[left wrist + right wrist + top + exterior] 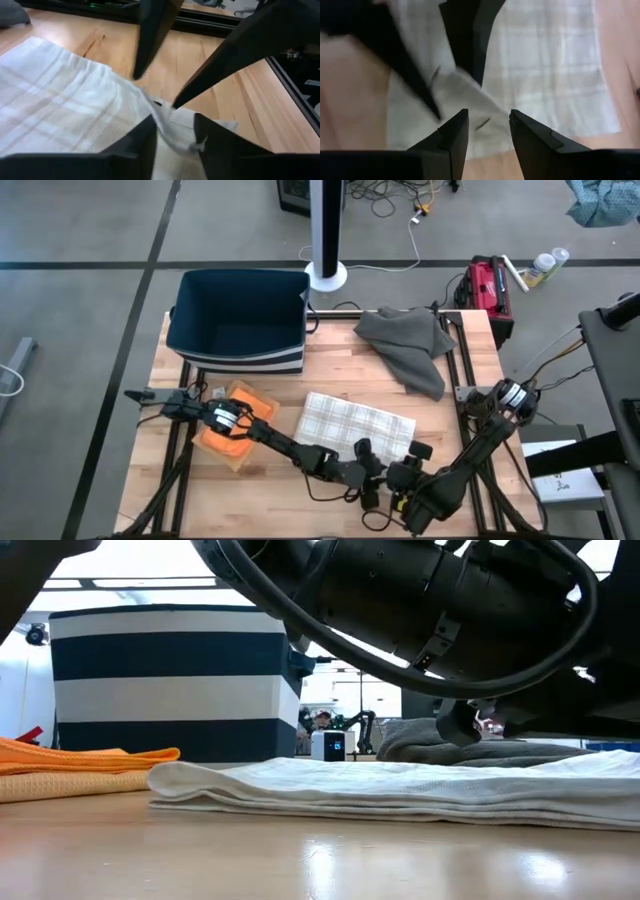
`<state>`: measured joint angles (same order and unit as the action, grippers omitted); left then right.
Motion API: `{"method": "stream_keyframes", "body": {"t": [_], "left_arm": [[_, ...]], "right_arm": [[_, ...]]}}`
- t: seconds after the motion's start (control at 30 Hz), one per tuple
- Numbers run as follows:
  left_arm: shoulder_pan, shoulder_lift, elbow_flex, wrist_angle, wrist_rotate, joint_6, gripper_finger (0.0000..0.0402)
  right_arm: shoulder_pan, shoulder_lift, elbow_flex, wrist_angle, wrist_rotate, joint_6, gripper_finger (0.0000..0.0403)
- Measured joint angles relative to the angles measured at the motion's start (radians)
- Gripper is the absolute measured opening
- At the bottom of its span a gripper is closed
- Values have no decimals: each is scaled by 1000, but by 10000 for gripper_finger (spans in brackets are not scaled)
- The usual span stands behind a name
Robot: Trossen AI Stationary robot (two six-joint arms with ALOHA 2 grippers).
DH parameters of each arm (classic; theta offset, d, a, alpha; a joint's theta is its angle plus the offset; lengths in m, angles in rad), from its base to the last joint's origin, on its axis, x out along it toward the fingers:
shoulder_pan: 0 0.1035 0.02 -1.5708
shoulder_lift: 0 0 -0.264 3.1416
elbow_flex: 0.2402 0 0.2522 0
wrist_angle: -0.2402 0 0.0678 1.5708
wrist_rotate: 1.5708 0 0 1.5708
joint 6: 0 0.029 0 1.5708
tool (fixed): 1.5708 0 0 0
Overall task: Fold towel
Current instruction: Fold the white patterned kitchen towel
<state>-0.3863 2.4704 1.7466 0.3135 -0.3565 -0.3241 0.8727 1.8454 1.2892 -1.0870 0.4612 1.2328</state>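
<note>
The white checked towel (357,425) lies folded flat in the middle of the table; the low view shows its stacked layers (400,790). My left gripper (372,465) reaches in from the left to the towel's near edge and is closing on a raised ridge of cloth (175,142). My right gripper (398,473) comes slanting down from the near right at the same spot. Its fingers (489,132) stand apart, one on either side of that ridge (457,85). In the left wrist view its tips (175,102) hover at the cloth; whether they touch it I cannot tell. My left gripper has a bunched ridge (167,127) of the towel between its two fingers, near the towel's near right corner. The fingers come in low, slanting from the table's left. The ridge stands a little above the rest of the towel, which lies flat on the table.
A dark blue and white striped bin (240,320) stands at the far left. An orange cloth (235,435) lies under the left arm. A crumpled grey cloth (410,345) lies at the far right. Bare wood shows near the table's front left.
</note>
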Motion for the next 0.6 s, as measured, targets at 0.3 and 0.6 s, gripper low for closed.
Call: {"method": "stream_keyframes", "body": {"t": [0.3, 0.6], "left_arm": [[17, -32, 0, -77, -15, 18, 15], [17, -104, 0, -211, -72, 50, 7]], "right_arm": [[40, -9, -41, -14, -111, 252, 127], [42, -206, -294, 196, -59, 509, 137]]}}
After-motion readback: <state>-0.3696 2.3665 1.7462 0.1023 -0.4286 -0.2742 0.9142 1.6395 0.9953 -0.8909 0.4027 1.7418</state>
